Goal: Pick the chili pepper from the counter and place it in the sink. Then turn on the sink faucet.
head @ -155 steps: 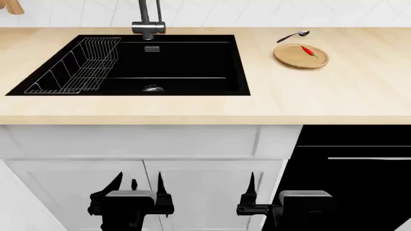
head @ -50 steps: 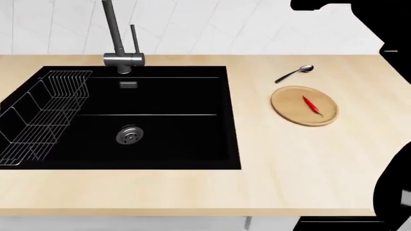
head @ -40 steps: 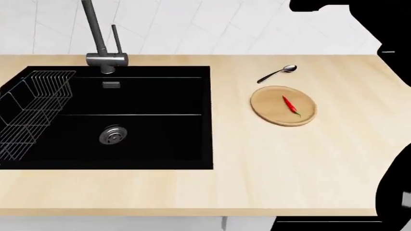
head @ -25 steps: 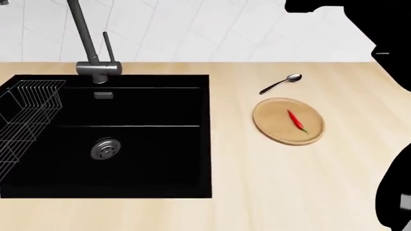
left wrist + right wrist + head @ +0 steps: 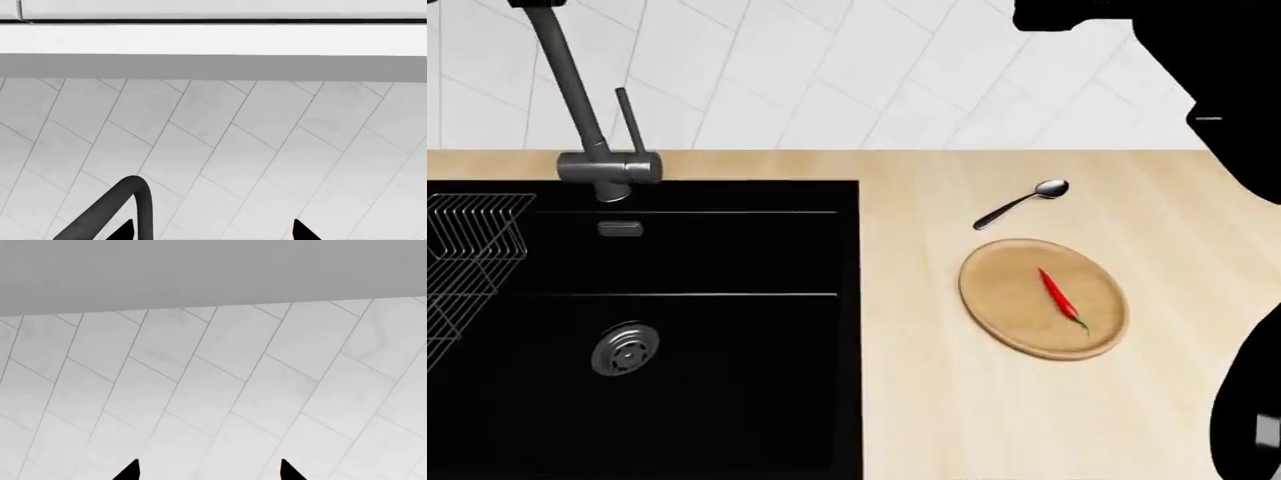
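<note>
Head view: the chili pepper (image 5: 1061,296) lies on a round wooden plate (image 5: 1004,300), a little toward the side of the plate away from the sink (image 5: 734,330). The plate rests on the counter (image 5: 961,420), beside the sink and apart from its edge. A metal spoon (image 5: 1022,203) lies on the counter just behind the plate, not touching it. Inside the black sink there is a round drain (image 5: 626,349), and a wire rack (image 5: 467,250) stands at the end of the sink far from the plate. The sink faucet (image 5: 585,115) rises behind the sink, with its thin lever upright next to the neck. A black part of the robot's right arm (image 5: 1201,70) covers the corner of the picture beyond the plate; part of the right gripper is seen at the top edge of this view.

Left wrist view: two dark fingertips (image 5: 122,231) of the left gripper (image 5: 212,232) stand apart, with nothing between them. The curved top of the faucet is seen near one tip, before a white tiled wall (image 5: 267,150).

Right wrist view: the right gripper (image 5: 208,472) also has its two tips spread, holding nothing, and faces the same tiled wall.
</note>
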